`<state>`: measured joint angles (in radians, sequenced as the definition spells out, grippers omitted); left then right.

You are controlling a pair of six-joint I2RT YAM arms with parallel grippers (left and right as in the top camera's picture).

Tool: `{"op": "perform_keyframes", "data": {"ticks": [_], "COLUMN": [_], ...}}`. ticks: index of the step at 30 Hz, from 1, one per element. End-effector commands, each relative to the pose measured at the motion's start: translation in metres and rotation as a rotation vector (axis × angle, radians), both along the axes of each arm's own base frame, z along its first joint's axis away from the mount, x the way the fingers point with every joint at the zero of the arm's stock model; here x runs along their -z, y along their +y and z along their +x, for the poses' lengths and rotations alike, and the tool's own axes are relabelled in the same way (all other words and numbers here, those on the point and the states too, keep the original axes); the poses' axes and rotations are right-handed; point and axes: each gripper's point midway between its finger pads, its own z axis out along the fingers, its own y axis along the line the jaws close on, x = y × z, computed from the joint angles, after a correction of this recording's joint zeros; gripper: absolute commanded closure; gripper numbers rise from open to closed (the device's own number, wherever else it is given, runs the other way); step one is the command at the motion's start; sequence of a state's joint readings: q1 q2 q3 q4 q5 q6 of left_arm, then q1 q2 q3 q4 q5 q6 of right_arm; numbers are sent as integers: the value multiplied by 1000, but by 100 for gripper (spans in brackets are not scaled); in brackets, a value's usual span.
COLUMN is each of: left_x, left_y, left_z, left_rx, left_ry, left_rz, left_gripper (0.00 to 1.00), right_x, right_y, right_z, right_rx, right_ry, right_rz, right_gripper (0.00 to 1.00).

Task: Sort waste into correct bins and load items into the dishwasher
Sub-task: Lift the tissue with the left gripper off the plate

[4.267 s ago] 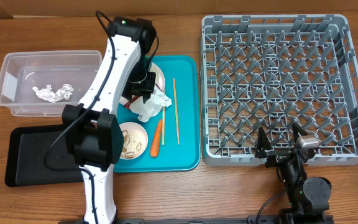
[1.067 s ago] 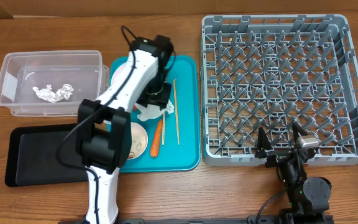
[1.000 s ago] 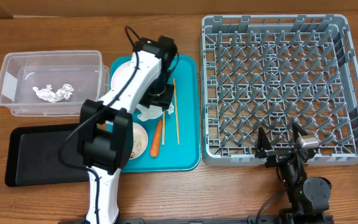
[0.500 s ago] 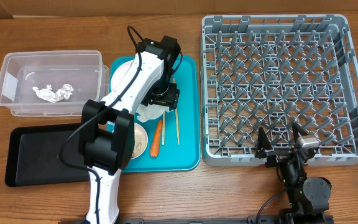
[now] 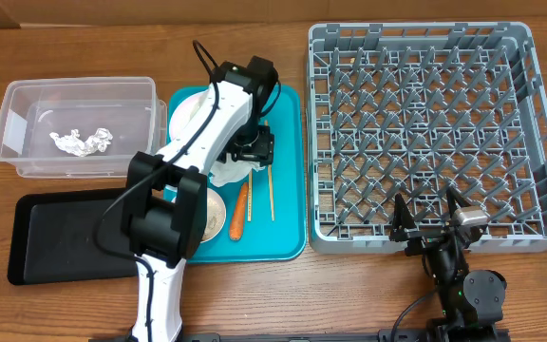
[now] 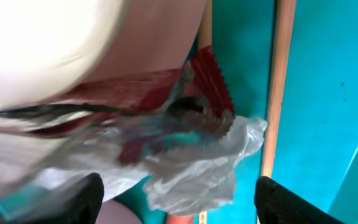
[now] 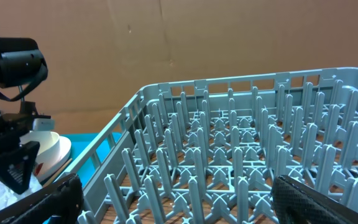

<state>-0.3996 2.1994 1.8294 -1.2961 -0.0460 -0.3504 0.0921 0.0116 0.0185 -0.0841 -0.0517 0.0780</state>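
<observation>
Two grippers are being shown. The left gripper (image 5: 254,148) is being held low over a teal rectangular serving tray (image 5: 288,237). Its two fingers (image 6: 73,200) are being held wide apart, and nothing is being gripped between them. The right gripper (image 5: 436,221) is being held fully spread and empty, just beside the near wall of one large square grey plastic dish rack (image 5: 416,242) with upright pegs.

One crumpled white plastic bag (image 5: 228,173) is being seen directly under the left gripper, between its fingertips but touched by neither. One small red wrapper (image 6: 207,74) with a serrated edge is lying just ahead of the fingers, against the bag's creased, glossy folds.

Two thin wooden chopsticks (image 5: 269,190) are lying straight and parallel: one just beside a fingertip, the other partly covered by the bag. One orange carrot (image 5: 238,211) and one white bowl (image 5: 215,215) holding beige scraps are lying near the gripper, on the wrist side. One white round plate (image 5: 190,109) is sitting close by on the same tray.

Two bins are standing well apart from the left gripper: one clear plastic rectangular tub (image 5: 17,104) holding one crumpled white paper napkin, and one shallow black rectangular tray (image 5: 55,247).
</observation>
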Motion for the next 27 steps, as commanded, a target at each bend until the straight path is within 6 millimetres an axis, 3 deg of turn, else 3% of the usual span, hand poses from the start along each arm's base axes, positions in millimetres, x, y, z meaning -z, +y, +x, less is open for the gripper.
{"op": "perform_keyframes", "data": {"ticks": [1, 7, 14, 21, 23, 27], "left_x": [6, 6, 9, 24, 24, 24], "left_y": [-3, 3, -3, -5, -5, -4], "left_z": [-7, 0, 5, 2, 2, -1], "left_rx": [-57, -126, -126, -130, -130, -129], "left_ry": [-7, -51, -77, -85, -85, -72], "left_rz": [25, 69, 54, 52, 52, 54], "left_gripper": [20, 16, 35, 34, 39, 62], "right_x": [2, 2, 2, 2, 2, 2], "right_y": [-2, -2, -2, -2, -2, -2], "right_z": [0, 0, 0, 0, 0, 0], "right_rx": [9, 9, 9, 9, 9, 9], "right_ry": [-2, -2, -2, -2, -2, -2], "right_rz": [1, 1, 1, 1, 1, 1], "right_gripper": [0, 0, 0, 0, 0, 0]}}
